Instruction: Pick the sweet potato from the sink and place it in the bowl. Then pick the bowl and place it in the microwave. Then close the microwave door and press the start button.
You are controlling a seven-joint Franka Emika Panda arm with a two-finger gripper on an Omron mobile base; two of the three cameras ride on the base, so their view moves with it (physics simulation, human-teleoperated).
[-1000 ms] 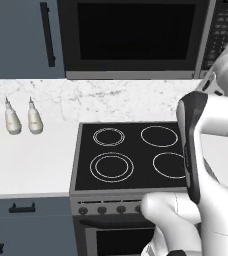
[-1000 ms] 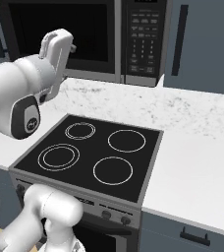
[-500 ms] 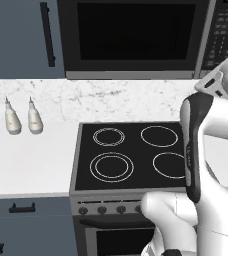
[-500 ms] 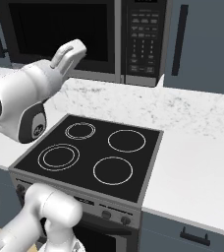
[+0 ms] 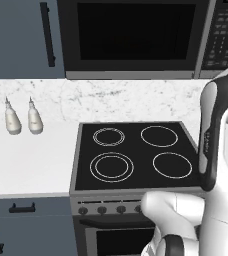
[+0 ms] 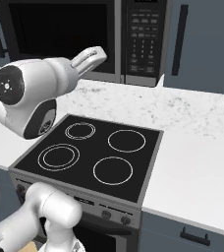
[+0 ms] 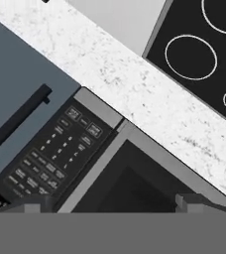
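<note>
Two dark fingertips (image 7: 30, 204) of the claw (image 7: 110, 204) stand wide apart, nothing between them, out in front of and well short of the wide black and steel-grey microwave (image 5: 136, 37). Its black-framed door with the dark glass window (image 5: 133, 35) sits closed, keypad panel (image 7: 55, 154) beside it. Below lies the black stove with white burner rings (image 5: 136, 155); two small white bottles (image 5: 22, 117) stand on the white marbled surface (image 5: 26, 160).

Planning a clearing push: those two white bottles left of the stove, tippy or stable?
Likely tippy: both bottles stand upright, tall, tapering to narrow necks. A high push would probably topple them; once down, their round bodies may roll on the smooth counter.
</note>
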